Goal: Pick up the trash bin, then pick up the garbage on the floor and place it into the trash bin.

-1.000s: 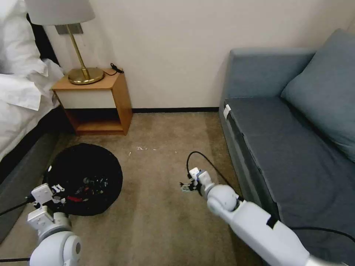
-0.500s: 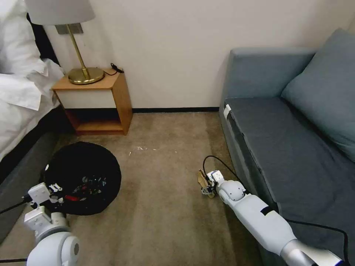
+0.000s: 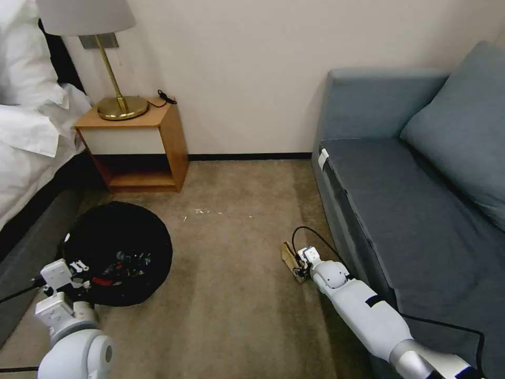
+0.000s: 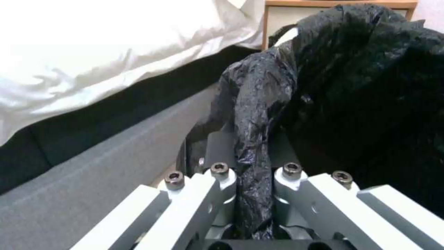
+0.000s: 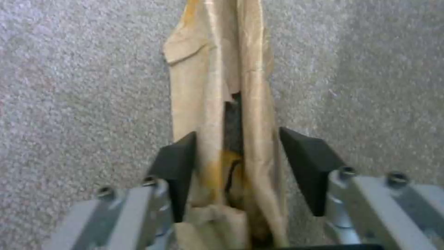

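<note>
Right pincer down on the carpet close to the sofa base, at about 5 o'clock in the head view. Pads apart, straddling the brown paper scrap, not yet closed on it. Scrap folded lengthwise, creased, torn at the middle, stained yellow-brown low down. Likely very light, limp and thin; apt to crumple rather than resist, and to slip if pinched on 1 loose edge. Best taken across the thick folded middle, where several layers stack, well clear of the tear.

Left pincer at 8 o'clock beside the bed, clamped on a bunched fold of the black bag at the rim of the trash bin. Bin near the bedside table, litter already inside. Bag crinkly and slick; could slide off the rim under load.
</note>
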`<state>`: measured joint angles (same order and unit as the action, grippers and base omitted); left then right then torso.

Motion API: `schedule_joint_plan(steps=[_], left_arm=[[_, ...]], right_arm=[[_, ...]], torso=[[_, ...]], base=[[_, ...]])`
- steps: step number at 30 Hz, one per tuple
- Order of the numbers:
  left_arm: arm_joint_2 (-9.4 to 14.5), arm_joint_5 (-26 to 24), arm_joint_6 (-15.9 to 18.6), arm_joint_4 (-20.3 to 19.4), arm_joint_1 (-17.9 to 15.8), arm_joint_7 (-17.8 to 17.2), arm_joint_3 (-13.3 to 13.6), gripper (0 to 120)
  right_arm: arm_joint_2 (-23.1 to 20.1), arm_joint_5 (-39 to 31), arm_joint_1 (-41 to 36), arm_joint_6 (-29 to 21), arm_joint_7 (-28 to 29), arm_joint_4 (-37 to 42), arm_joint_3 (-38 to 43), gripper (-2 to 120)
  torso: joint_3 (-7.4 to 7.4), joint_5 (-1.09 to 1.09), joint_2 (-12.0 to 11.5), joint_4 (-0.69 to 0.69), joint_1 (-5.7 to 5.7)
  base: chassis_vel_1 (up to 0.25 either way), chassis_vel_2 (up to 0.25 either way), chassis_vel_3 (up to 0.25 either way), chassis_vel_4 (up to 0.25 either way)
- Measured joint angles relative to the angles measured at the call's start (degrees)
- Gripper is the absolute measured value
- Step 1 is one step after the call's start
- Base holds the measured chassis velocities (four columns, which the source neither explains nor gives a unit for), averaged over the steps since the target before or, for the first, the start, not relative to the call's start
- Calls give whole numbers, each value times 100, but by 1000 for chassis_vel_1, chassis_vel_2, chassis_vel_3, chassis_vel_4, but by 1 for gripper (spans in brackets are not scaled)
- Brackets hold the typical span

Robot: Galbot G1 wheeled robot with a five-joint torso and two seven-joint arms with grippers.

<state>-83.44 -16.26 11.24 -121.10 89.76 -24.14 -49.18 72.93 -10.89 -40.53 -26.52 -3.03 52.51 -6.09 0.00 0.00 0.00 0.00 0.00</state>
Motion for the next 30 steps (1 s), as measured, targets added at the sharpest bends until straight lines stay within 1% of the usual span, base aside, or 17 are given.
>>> schedule_joint_plan(steps=[1,3,5,6,9,12,15,17,18,20,21,22,24,25,28,29,30], left_arm=[[0,-1,0,9,-2,-1,3,6],[0,-1,0,12,-2,-2,5,6],[-3,-2,0,20,-10,-2,7,6],[-3,-2,0,20,-10,-2,7,6],[-12,-2,0,27,-17,-3,14,6],[-16,-3,0,31,-24,-4,21,6],[-12,-8,0,41,-28,-4,21,6],[-7,-27,7,70,-36,-4,35,6],[-7,-27,7,70,-36,-4,35,6],[-37,-18,15,86,-38,-4,81,6],[-51,-8,17,87,-38,0,103,6],[-51,-8,17,87,-38,0,103,6],[-64,6,19,87,-38,4,117,6],[-64,6,19,87,-38,4,117,6],[-94,-8,63,75,-37,25,123,6],[-94,-8,63,75,-37,25,123,6],[-117,-27,95,41,-37,35,135,6]], right_arm=[[2,33,-10,38,1,-16,-1,41],[2,55,-15,57,2,-23,-3,38],[-24,111,-40,170,23,-20,-19,27],[-24,111,-40,170,23,-20,-19,27],[-97,143,-50,372,107,50,-107,16],[-405,157,-22,1079,126,345,-513,1],[-530,97,-7,1237,121,577,-649,0],[-747,-50,43,1757,164,1300,-938,0],[-747,-50,43,1757,164,1300,-938,0],[-835,-54,189,2698,39,1935,-1204,0],[-831,-189,264,3010,-48,2202,-1349,0],[-831,-189,264,3010,-48,2202,-1349,0],[-726,-615,425,3461,-170,2632,-1676,0],[-726,-615,425,3461,-170,2632,-1676,0],[-450,-1108,696,4058,-178,2746,-2286,0],[-450,-1108,696,4058,-178,2746,-2286,0],[-203,-1332,862,4365,-150,2612,-2695,0]], torso=[[0,0,0,0,0],[0,0,0,0,0],[0,0,0,0,0],[0,0,0,0,0],[0,0,0,0,0],[0,0,0,-1,0],[0,-1,0,-1,0],[0,0,0,-1,0],[0,0,0,-1,0],[0,-2,0,1,0],[0,-1,0,1,0],[0,-1,0,1,0],[-1,-2,0,0,0],[-1,-2,0,0,0],[0,-2,0,1,0],[0,-2,0,1,0],[0,-1,0,2,0]], base=[[0,0,0,0],[0,0,0,0],[0,0,0,0],[0,0,0,0],[0,0,0,0],[0,0,0,0],[0,0,0,0],[0,0,0,0],[0,0,0,0],[0,0,0,0],[0,0,0,0],[0,0,0,0],[0,0,0,0],[0,0,0,0],[0,0,0,0],[0,0,0,0],[0,0,0,0]])
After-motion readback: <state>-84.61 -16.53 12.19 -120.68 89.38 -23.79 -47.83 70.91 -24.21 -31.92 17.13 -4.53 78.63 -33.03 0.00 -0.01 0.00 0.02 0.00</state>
